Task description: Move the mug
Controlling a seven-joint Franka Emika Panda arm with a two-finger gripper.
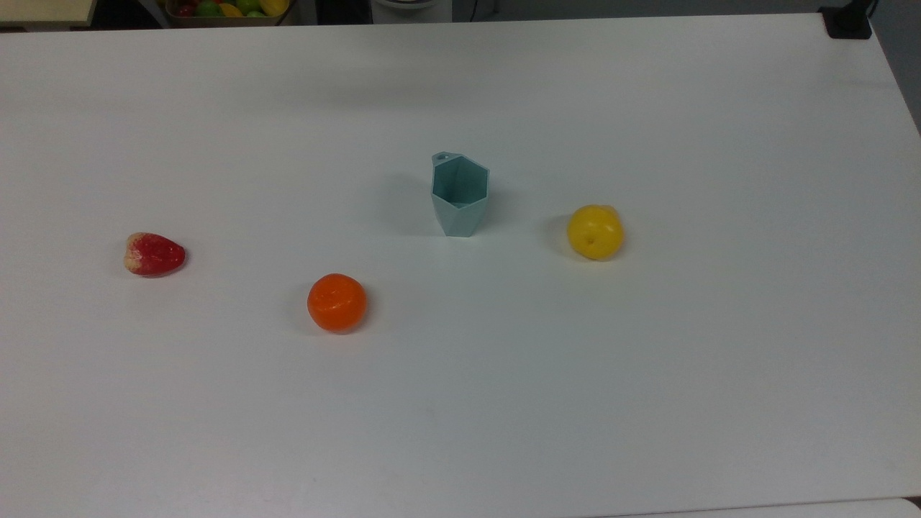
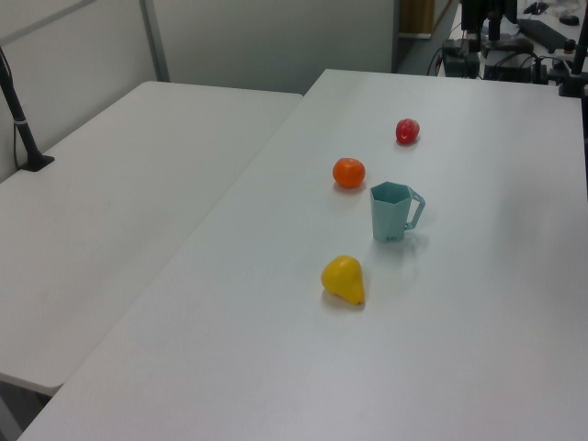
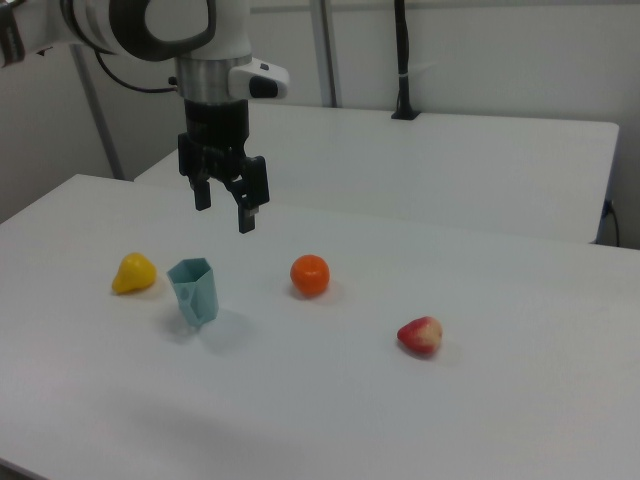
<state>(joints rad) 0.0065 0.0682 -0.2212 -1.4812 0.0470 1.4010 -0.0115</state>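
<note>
In the top view, the pale teal faceted plastic mug (image 1: 460,194) stood upright mid-table between a round orange fruit (image 1: 337,302) and a yellow pear-shaped fruit (image 1: 594,232). In the left view, its handle pointed right. In the right view, the black two-finger gripper (image 3: 223,207) hung spread apart above it; descending squarely over one wall seemed wisest.
</note>
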